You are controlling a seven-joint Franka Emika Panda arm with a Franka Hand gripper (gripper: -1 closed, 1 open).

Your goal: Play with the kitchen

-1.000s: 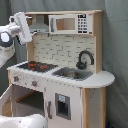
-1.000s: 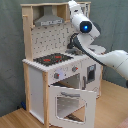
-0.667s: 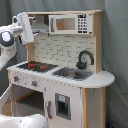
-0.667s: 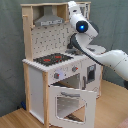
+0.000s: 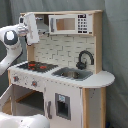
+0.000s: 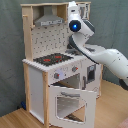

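Moved mostly level since a second ago: gripper [image 5: 31,27] now sits slightly lower, up at the hood, above the hob [image 6: 51,59]. Likely heading for the upper shelf of the kitchen [image 5: 92,75]. Arm reaches in from the first exterior view's left, wrist level. Finger state: open. Oven door [image 6: 70,102] hangs open

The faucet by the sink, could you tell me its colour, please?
Black; the faucet shows best in the first exterior view.
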